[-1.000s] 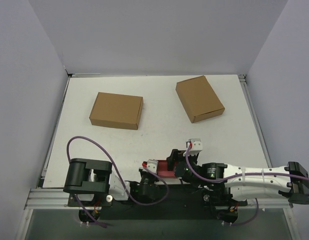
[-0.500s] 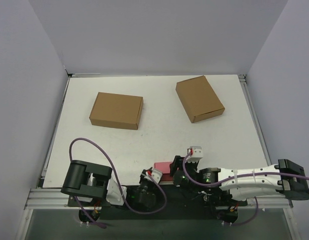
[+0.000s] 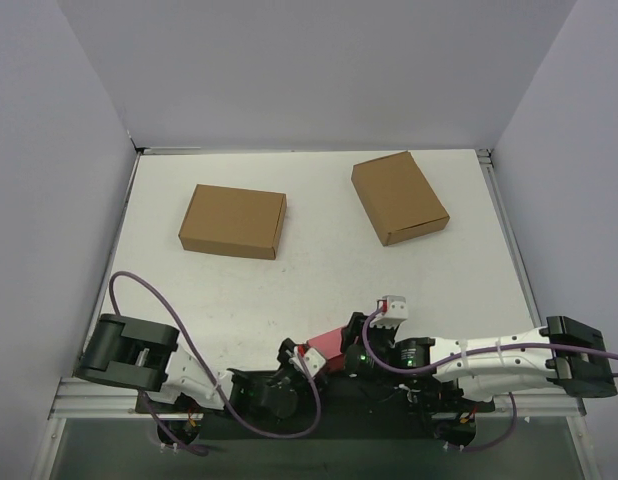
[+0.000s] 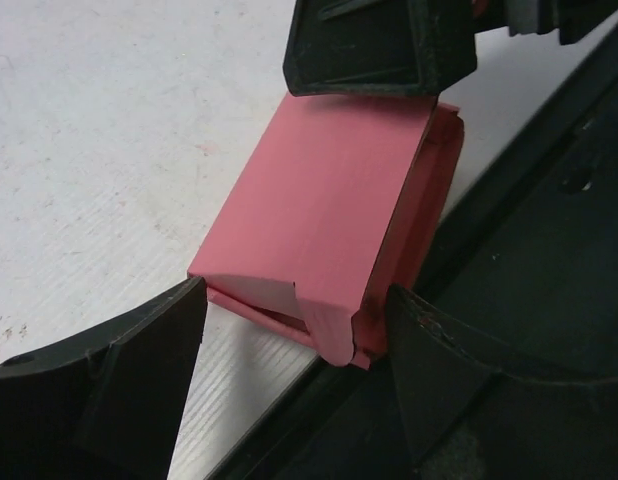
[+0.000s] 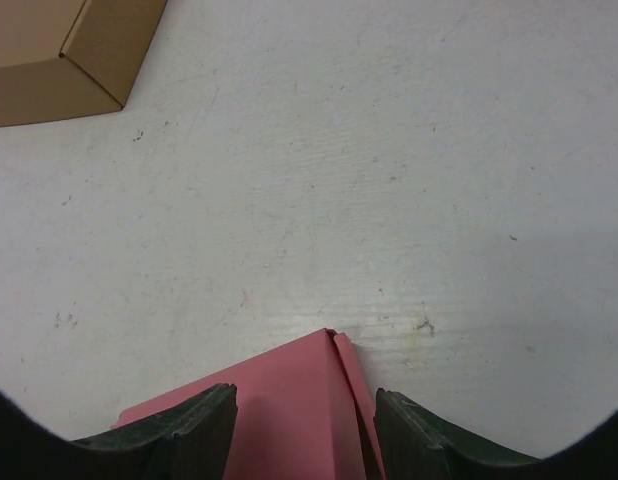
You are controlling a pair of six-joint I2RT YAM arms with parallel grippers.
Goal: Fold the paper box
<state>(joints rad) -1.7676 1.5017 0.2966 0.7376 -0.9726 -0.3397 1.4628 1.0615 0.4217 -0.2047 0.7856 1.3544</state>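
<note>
The paper box [image 3: 329,345] is a small pink card box, tilted at the table's near edge between both grippers. In the left wrist view the paper box [image 4: 329,200] shows a half-tucked end flap facing me. My left gripper [image 4: 294,310] is open, one finger on each side of that end, the right one touching the side wall. My right gripper [image 5: 304,410] is part open around the far end of the paper box [image 5: 279,420], a finger against each side. From the left wrist camera, one of the right gripper's fingers [image 4: 374,45] covers the box's far edge.
Two larger brown cardboard boxes lie farther back, one at centre left [image 3: 233,221] and one at the right [image 3: 399,197]; a corner of the left one [image 5: 59,50] shows in the right wrist view. A black rail [image 4: 509,200] runs right beside the pink box.
My left gripper has opened from shut and its arm has swung left and lower. My right gripper has narrowed onto the box. The pink box has shifted and now lies tilted.
</note>
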